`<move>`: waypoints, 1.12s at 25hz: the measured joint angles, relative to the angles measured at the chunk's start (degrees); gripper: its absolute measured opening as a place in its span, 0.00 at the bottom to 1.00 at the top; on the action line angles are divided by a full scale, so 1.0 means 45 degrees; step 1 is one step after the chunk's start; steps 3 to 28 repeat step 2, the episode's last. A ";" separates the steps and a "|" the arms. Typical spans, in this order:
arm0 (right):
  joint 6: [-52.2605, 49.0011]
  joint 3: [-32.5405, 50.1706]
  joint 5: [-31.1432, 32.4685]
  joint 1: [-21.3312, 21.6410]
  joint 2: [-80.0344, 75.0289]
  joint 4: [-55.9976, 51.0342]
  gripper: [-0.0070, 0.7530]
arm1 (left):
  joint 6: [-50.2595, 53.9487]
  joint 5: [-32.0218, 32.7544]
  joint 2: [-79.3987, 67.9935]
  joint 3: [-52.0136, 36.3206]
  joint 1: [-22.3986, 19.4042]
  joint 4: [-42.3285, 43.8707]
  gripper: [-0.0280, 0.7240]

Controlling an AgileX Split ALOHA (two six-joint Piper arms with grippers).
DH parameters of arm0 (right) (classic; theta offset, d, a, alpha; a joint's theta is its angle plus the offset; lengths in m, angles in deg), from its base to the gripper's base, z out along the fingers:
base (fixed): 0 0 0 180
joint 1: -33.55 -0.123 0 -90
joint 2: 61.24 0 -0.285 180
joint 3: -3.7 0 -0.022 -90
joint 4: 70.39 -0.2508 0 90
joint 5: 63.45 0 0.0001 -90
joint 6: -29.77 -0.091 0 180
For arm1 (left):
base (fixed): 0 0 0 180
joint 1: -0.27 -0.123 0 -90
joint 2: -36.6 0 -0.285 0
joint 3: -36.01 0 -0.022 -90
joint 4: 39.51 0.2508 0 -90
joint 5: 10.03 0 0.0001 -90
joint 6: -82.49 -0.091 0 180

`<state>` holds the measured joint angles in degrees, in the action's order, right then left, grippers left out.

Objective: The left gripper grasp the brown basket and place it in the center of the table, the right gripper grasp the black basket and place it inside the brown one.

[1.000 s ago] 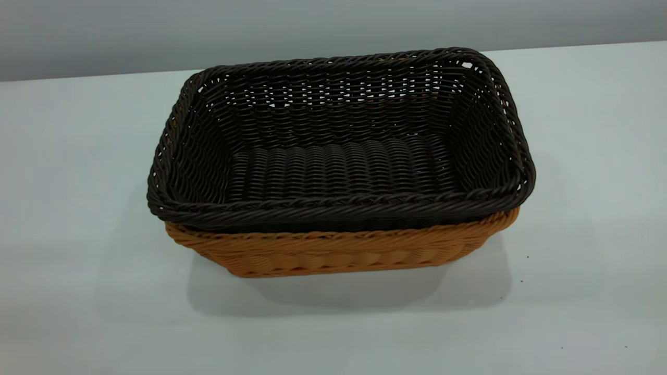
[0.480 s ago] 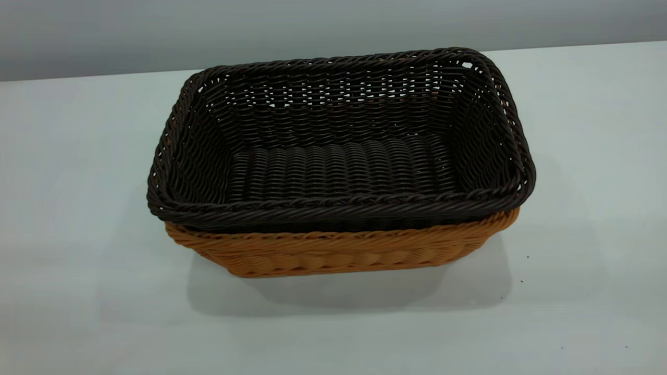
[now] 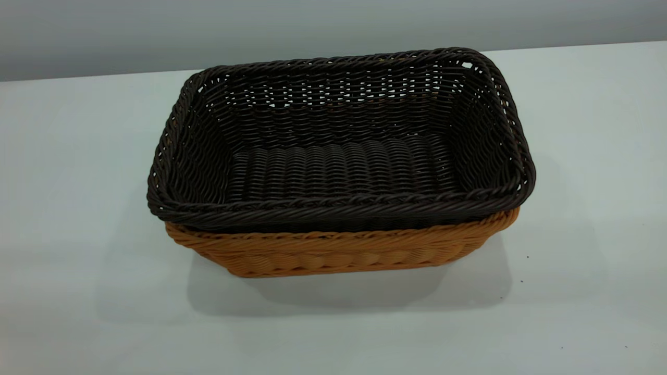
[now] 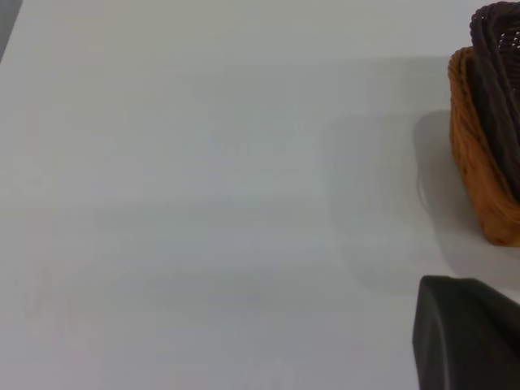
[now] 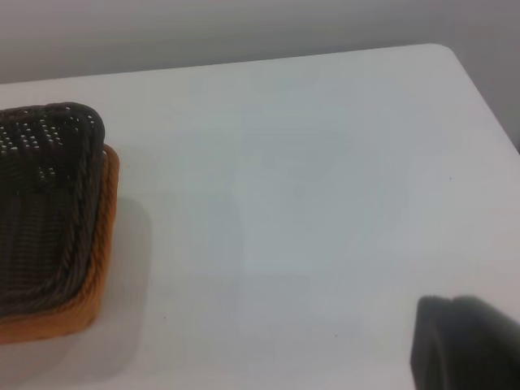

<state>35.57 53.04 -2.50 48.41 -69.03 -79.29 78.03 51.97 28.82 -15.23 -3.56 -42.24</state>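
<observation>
Baskets: black basket (image 3: 338,151) nested in brown basket (image 3: 333,250), mid-table (image 3: 78,208); task looks done.
Left gripper (image 4: 467,333): well apart, fingers shut on nothing.
Right gripper (image 5: 467,341): also shut on nothing.

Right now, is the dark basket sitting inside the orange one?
Yes. The black basket is nested upright in the brown basket, whose wall shows beneath its rim.

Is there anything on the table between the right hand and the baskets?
No. In the right wrist view only bare table lies between the right hand and the black basket nested in the brown basket.
</observation>
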 joint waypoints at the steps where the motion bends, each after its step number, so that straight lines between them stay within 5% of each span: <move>1: 0.0000 0.0000 0.0000 0.0000 0.0000 0.0000 0.02 | 0.0000 0.0000 0.0000 0.0000 0.0000 0.0000 0.04; 28: 0.0000 0.0000 0.0000 0.0000 0.0000 0.0000 0.02 | 0.0000 0.0000 0.0000 0.0000 0.0000 0.0000 0.04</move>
